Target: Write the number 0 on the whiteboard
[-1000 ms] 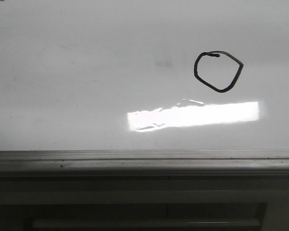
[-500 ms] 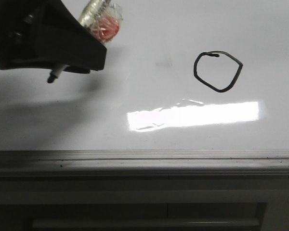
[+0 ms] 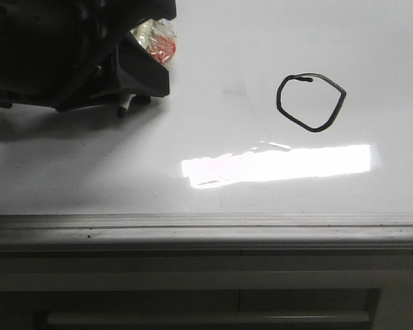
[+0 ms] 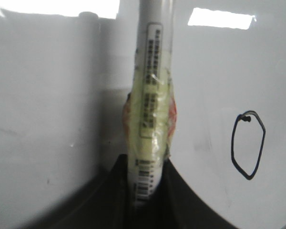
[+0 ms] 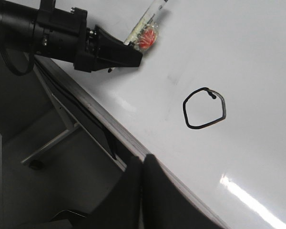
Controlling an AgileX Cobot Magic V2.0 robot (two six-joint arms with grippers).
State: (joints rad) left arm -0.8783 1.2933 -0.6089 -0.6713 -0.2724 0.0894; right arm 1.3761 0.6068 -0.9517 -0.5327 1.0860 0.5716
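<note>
black number 0 (image 3: 311,102), one, on whiteboard (image 3: 89,172); left end effector (image 3: 127,103) clamps one marker (image 4: 150,119).

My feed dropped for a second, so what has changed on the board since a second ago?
The left tool, gripping the marker, came into the front view from the left and has since shifted right, its tip now just above the whiteboard. The number 0 is unchanged, with no new lines. The right tool stays shut, off the board's edge.
</note>
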